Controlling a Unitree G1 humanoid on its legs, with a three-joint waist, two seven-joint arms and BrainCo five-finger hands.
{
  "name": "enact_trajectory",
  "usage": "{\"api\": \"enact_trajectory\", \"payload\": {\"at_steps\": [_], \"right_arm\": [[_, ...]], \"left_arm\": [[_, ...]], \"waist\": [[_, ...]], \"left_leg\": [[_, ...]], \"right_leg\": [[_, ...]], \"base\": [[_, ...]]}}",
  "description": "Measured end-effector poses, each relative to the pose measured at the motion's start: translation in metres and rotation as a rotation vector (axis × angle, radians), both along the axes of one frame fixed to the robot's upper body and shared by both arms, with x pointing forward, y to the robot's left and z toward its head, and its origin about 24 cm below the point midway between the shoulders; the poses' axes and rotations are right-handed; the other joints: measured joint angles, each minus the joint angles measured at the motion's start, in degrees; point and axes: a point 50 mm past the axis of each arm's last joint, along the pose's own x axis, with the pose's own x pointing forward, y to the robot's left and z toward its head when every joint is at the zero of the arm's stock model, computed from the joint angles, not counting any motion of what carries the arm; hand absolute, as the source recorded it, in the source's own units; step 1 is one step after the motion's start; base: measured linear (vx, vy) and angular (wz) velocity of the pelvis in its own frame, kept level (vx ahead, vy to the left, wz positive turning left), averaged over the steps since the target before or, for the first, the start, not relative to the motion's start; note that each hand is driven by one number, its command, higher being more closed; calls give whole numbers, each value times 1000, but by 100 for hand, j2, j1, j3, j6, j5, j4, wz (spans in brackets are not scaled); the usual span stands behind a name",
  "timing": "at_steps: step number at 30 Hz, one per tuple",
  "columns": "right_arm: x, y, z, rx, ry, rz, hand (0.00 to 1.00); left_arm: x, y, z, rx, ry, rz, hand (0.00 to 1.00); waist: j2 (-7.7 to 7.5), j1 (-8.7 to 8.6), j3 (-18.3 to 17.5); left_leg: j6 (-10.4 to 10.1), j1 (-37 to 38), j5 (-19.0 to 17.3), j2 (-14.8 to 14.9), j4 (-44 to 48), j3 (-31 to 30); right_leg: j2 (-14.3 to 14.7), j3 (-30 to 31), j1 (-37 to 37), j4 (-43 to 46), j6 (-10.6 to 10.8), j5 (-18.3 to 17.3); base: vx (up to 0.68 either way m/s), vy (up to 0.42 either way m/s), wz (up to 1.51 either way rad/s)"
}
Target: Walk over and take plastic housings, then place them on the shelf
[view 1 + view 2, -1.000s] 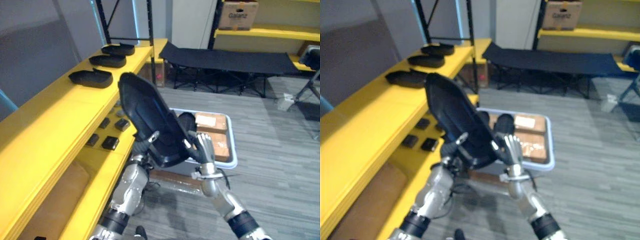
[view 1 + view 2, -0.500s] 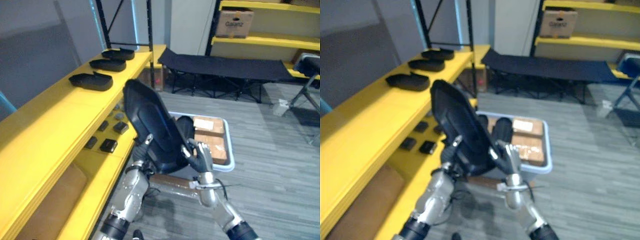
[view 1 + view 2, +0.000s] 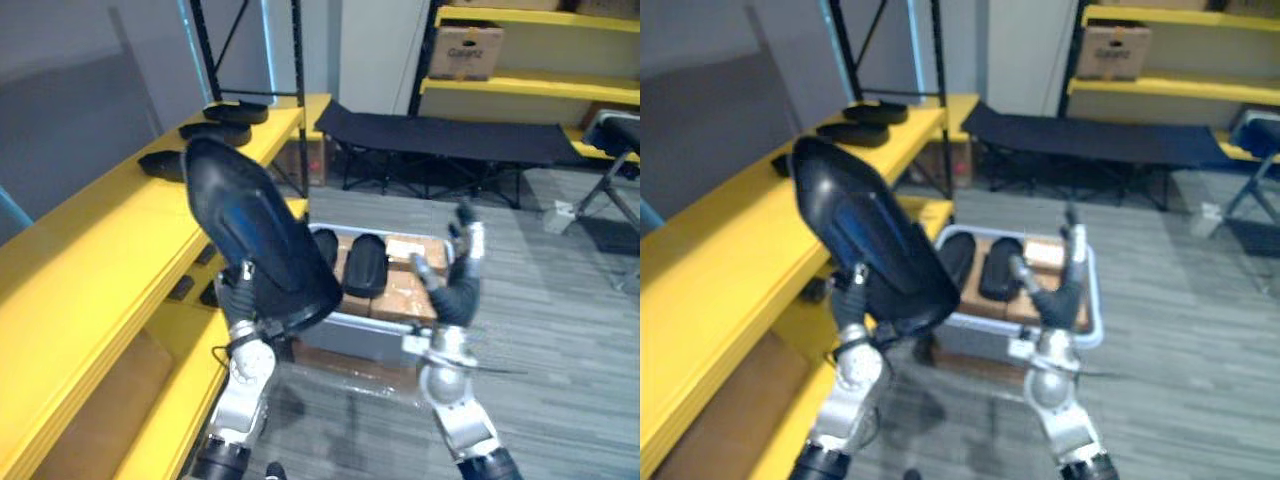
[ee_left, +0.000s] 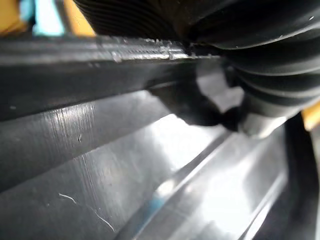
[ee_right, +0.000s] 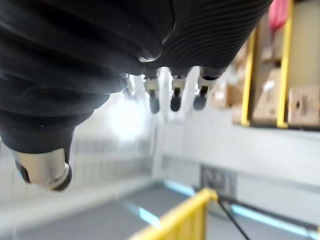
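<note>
Already housings [image 3: 214, 132] are set on the shelf [image 3: 110, 220], and another housing [image 3: 252, 232] is gripped, unplaced, by the left hand [image 3: 243, 298], the right hand [image 3: 457, 292] being open.

The black plastic housing [image 3: 255, 235] is glossy and finely scratched; the yellow shelf [image 3: 90, 240] looks smooth and matt
</note>
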Motion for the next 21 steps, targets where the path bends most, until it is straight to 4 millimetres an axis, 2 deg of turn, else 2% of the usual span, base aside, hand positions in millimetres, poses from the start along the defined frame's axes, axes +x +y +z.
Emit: {"api": "enact_trajectory", "payload": {"at_steps": [2, 5, 8, 10, 14, 15, 17, 21], "right_arm": [[-3, -16, -4, 64, 35, -26, 0], [-11, -40, -26, 162, 189, -84, 0], [-26, -61, -66, 285, 405, -155, 0], [-49, -78, -106, 372, 596, -247, 0], [-90, -104, -150, 508, 765, -409, 0], [-99, -112, -156, 536, 776, -464, 0], [-107, -122, -155, 555, 735, -512, 0], [-105, -129, -146, 509, 684, -509, 0]], "left_arm": [[-1, 0, 4, 31, -21, 3, 100], [-5, 1, 11, 68, -62, 3, 100], [-17, 4, 17, 23, -134, -24, 100], [-27, 5, 16, -26, -163, -66, 100], [-39, 8, 7, -86, -157, -121, 100], [-42, 9, 4, -97, -151, -133, 100], [-45, 10, 2, -123, -154, -164, 100], [-45, 22, 3, -135, -166, -128, 100]], "waist": [[1, -16, -1], [7, -65, 0], [23, -164, 6], [64, -180, 0], [124, -206, 100], [145, -251, 117], [174, -305, 136], [166, -303, 146]], "left_leg": [[0, 10, 0, 7, 0, 36], [2, 8, -6, 6, 0, 56], [10, -13, -34, 11, 0, 132], [4, -21, -71, 25, 1, 227], [-5, -17, -122, 42, 4, 350], [-2, -16, -131, 41, 5, 352], [-7, -5, -142, 44, 6, 364], [-21, 7, -152, 62, 7, 369]], "right_leg": [[12, 66, -12, -3, 0, 0], [19, 125, -35, -10, 1, 0], [18, 197, -112, -5, 1, 0], [17, 309, -189, 1, 3, -1], [17, 436, -215, 9, 11, -3], [16, 436, -213, 11, 17, -4], [18, 446, -208, 16, 34, -5], [35, 450, -196, 25, 58, 1]], "base": [[29, 19, -9], [20, 14, -3], [39, 22, -14], [64, 17, -21], [47, 13, -14], [38, 13, -8], [56, 14, -3], [48, 11, -2]]}}
